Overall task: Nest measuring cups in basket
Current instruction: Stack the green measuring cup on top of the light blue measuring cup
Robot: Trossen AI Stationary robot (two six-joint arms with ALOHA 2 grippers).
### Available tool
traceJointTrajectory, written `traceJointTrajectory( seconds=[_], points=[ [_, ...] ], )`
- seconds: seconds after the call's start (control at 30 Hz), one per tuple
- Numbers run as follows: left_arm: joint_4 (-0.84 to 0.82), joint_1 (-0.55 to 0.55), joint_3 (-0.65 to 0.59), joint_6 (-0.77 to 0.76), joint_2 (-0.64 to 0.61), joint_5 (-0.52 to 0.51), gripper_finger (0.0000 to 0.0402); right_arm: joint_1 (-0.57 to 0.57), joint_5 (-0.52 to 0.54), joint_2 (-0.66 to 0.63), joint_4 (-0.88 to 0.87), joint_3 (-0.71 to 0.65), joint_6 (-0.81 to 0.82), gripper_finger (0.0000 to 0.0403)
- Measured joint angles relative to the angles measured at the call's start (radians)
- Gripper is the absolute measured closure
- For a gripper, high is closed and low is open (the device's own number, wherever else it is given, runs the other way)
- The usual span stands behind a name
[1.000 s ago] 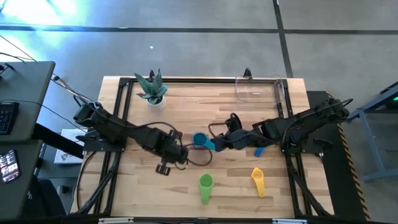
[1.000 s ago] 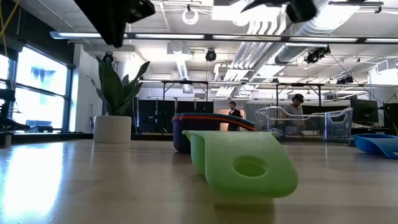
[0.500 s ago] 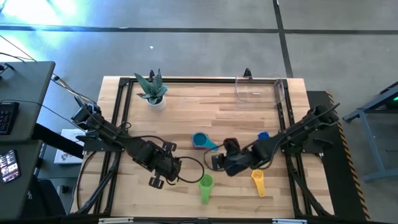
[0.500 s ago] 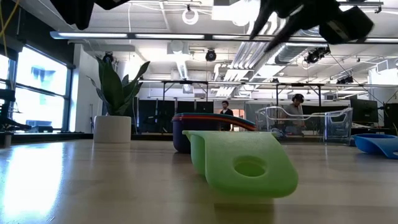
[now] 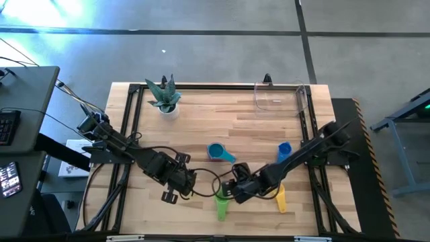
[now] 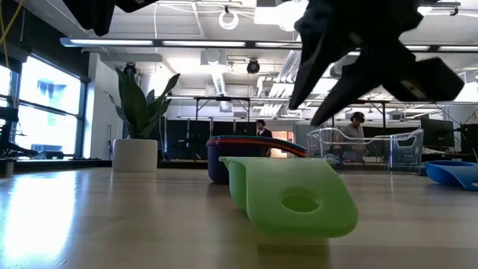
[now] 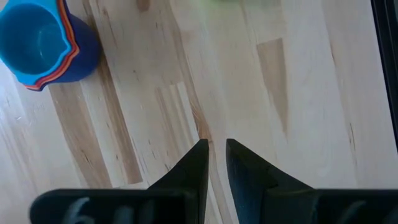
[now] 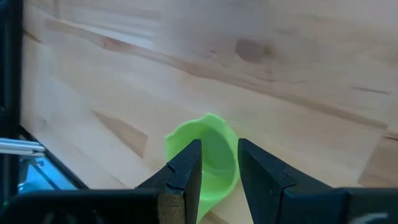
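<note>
While the right claw (image 5: 230, 191) hangs narrowly parted and empty just above the green cup (image 5: 222, 202) near the table's (image 5: 201, 121) front edge, the left claw (image 5: 176, 195), nearly closed and empty, waits beside it.

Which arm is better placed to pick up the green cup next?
The right. Its hand hangs directly over the green cup, fingers slightly apart, while the left hand sits beside it over bare wood.

Overhead camera looks straight down on the whole table (image 5: 269, 128). Table-height camera faces level across it, close behind the green cup (image 6: 287, 196), which the right wrist camera also sees from above.
</note>
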Motion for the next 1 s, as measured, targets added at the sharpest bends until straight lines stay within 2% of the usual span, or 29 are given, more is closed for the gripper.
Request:
traceJointTrajectory(
  seconds=[0.43,1.0],
  points=[
    [0.006,0.0,0.0,0.001,0.001,0.0,0.0355,0.017,-0.044,0.091,0.1,0.0,-0.003,0.0307],
    [0.007,0.0,0.0,0.002,0.002,-0.005,0.0355,0.017,-0.084,0.134,0.114,0.001,-0.002,0.0313]
  ],
)
